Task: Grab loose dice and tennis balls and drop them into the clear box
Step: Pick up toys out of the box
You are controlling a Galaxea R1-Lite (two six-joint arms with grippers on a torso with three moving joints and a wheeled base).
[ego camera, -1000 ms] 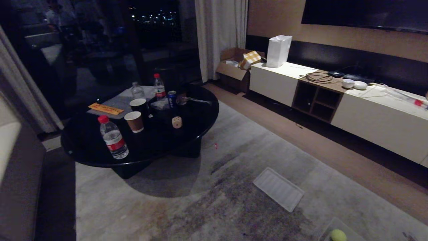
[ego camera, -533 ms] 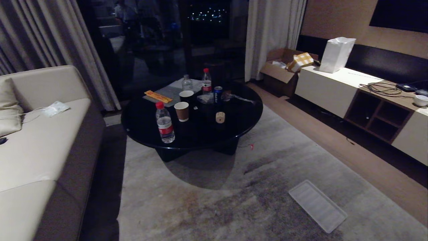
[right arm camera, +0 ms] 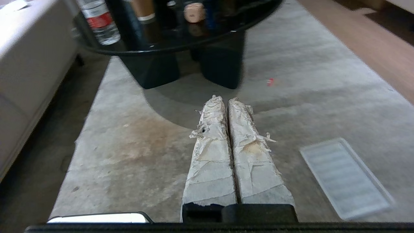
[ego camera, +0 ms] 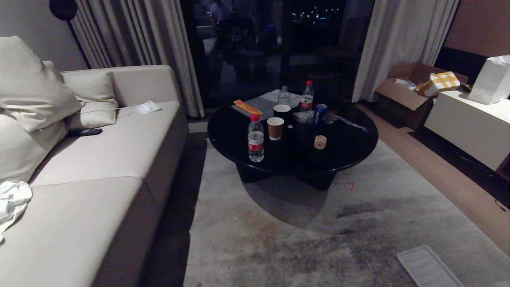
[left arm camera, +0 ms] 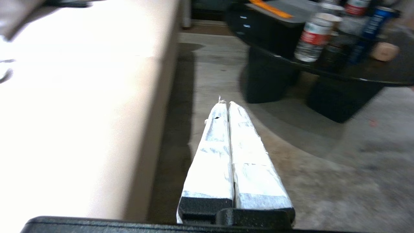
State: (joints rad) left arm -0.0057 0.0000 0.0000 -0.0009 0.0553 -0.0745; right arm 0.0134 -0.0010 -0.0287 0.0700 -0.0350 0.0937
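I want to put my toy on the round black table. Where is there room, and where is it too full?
The black table has bare top along its near edge, in front of the tan die and the near water bottle. The far half is crowded: paper cups, blue can, two more bottles, a grey mat.

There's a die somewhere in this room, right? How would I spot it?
Look at the round black coffee table beside the sofa. Near its right side, just in front of the blue can, sits the tan die: the only small pale cube with dark pips among bottles and cups.
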